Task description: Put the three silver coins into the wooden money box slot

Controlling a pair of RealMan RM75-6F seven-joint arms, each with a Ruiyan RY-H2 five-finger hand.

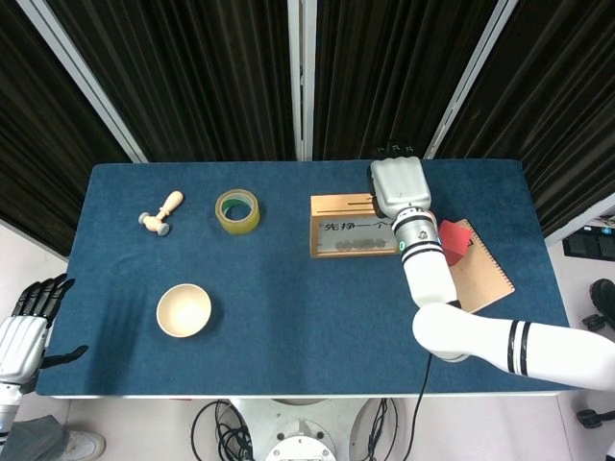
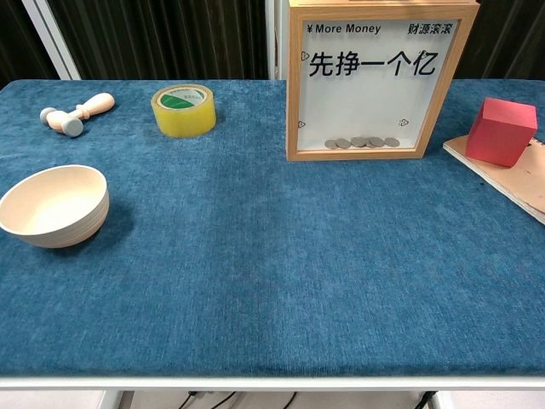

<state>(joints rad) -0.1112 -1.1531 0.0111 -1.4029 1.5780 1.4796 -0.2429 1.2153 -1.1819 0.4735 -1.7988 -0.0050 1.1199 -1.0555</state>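
The wooden money box [image 1: 338, 225] stands upright at the table's middle right, with a glass front bearing Chinese print [image 2: 370, 81]. Several silver coins [image 2: 366, 142] lie inside along its bottom. My right hand [image 1: 399, 186] hovers over the right end of the box's top, back of the hand toward the head camera, hiding that end of the slot and whatever is under the fingers. The chest view does not show it. My left hand [image 1: 24, 325] hangs off the table's front left corner, fingers apart and empty. I see no loose coin on the cloth.
A red cube [image 2: 501, 130] sits on a brown notebook [image 1: 485, 274] right of the box. A yellow tape roll [image 1: 237, 210], a small wooden mallet [image 1: 159, 213] and a pale bowl [image 1: 184, 309] occupy the left half of the blue table [image 2: 272, 281].
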